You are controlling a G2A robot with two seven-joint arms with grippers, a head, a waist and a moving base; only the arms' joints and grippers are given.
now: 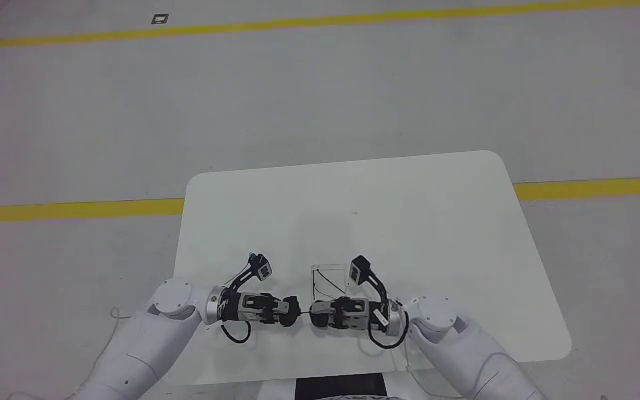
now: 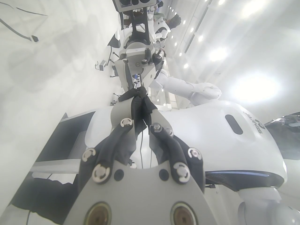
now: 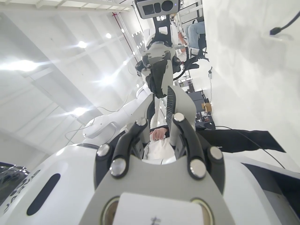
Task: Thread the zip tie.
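Black zip ties (image 2: 34, 39) lie flat on the table (image 1: 450, 200). The left gripper (image 2: 140, 99) looks squeezed tight, the right gripper (image 3: 161, 92) a bit apart. Threading seems not done yet.

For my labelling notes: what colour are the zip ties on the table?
The zip ties are black; the left wrist view shows them best.

Glossy white arms (image 1: 140, 345), black fingers (image 2: 138, 113), silver screws (image 2: 100, 171), looping black cables (image 1: 236, 336)
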